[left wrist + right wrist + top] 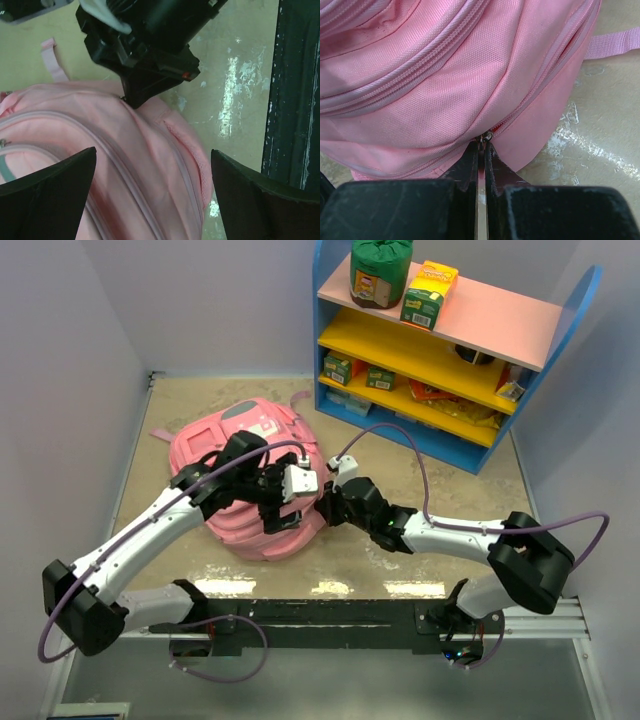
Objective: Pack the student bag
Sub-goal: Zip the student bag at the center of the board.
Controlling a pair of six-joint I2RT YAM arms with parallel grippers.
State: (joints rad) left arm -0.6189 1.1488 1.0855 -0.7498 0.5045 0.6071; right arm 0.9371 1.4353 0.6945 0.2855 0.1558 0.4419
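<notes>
Lying on the table, left of centre, the student bag is a soft pink pack. One of its zip tracks is parted a little beside the held pull, but its contents cannot be seen. One pink strap trails toward the left wall.

The blue shelf unit stands at the far right, apart from the bag.
- Top board: a green round container and a yellow-green carton.
- Yellow board below: small green boxes and packets too small to identify.

Bare table lies between the bag's near edge and the black mounting rail, and between the bag and the shelf unit. The left wall is near the bag's left side.

The right tool is at the bag's near right edge. Its fingers are pressed together on the zipper pull, and a thin strip of metal shows between them.

The left tool hangs over the bag's near half with its fingers spread wide. It holds nothing, and whether it touches the fabric cannot be determined. The two tools are close together.
</notes>
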